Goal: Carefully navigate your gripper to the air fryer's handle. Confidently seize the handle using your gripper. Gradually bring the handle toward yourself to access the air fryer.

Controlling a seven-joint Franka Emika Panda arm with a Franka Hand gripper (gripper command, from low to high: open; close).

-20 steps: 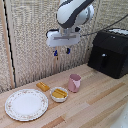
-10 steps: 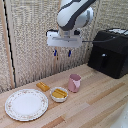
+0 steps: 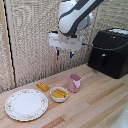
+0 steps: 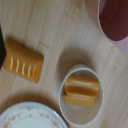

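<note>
The air fryer [image 3: 110,52] is a large matte-black box at the exterior view's right, on the wooden table. Its handle [image 3: 102,62] sticks out of the front drawer panel as a short black vertical bar. My gripper [image 3: 64,52] hangs in the air well to the exterior view's left of the fryer, above the pink cup, apart from the handle. Its two blue-tipped fingers [image 3: 71,54] point down and stand spread, with nothing between them. The wrist view looks down on the table and shows not the fryer but a dark fingertip at the left edge.
A pink cup [image 3: 74,82] [image 4: 116,20] stands below the gripper. Next to it is a small white bowl [image 3: 59,94] [image 4: 82,94] with yellow food, an orange bread piece [image 3: 43,86] [image 4: 22,60], and a floral plate [image 3: 26,104] [image 4: 25,116]. A woven screen stands behind.
The gripper has stayed at about the same height and place above the cup; only a slight shift shows. Nothing on the table has moved.
</note>
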